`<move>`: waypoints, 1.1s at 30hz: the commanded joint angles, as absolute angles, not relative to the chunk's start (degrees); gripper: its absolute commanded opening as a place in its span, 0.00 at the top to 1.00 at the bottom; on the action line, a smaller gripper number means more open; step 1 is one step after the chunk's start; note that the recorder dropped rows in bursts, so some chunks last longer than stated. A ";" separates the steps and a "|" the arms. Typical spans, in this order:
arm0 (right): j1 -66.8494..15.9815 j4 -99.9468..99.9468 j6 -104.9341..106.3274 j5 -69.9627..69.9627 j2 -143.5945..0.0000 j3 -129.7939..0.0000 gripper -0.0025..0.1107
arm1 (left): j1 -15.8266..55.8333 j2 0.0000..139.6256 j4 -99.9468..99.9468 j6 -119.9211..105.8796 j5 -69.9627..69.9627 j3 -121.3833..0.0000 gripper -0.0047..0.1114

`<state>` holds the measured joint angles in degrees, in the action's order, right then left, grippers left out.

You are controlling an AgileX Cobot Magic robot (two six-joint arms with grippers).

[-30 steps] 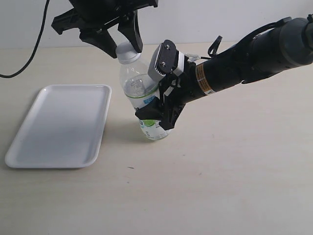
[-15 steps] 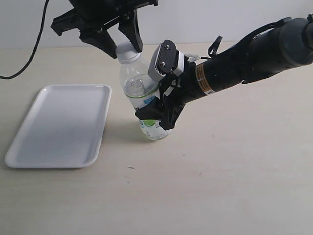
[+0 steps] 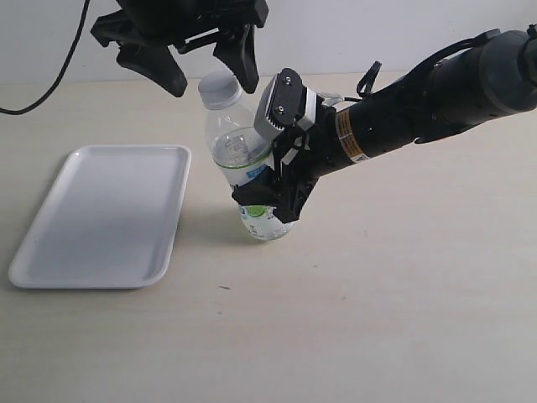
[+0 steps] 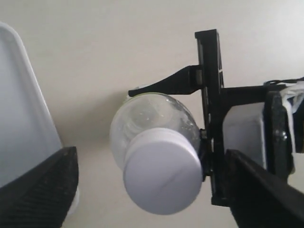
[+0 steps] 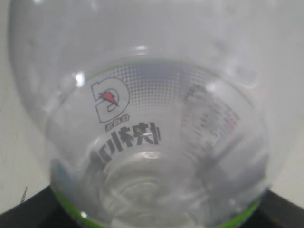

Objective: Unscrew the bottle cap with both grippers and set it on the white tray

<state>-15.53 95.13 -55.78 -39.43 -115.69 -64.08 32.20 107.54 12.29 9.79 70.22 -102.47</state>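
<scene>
The left gripper [image 3: 214, 84] has let go of the bottle cap [image 4: 162, 179]; its jaws now stand wide on either side. Open table [image 3: 377, 319] lies in front. The white tray [image 3: 101, 214] sits left of the bottle [image 3: 239, 147], apart. The right gripper [image 3: 270, 197] reaches in from the right, squeezing the bottle low down. The cap sits on top.

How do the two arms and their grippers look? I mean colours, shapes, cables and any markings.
Both are black. The left gripper has two long, pointed fingers on an angular body, and a black cable hangs beside it. The right gripper sits on a thick, round arm with a white-grey block, an orange label and a small cable loop.
</scene>
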 commanded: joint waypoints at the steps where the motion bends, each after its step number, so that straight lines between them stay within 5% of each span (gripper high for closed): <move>1: -15.32 96.31 -55.66 -38.88 -115.86 -63.85 0.98 | 31.97 107.04 10.46 2.70 69.96 -102.80 0.27; 33: -15.32 96.31 -55.66 -38.88 -115.86 -63.85 0.98 | 31.97 107.04 12.22 -32.75 69.96 -102.80 0.31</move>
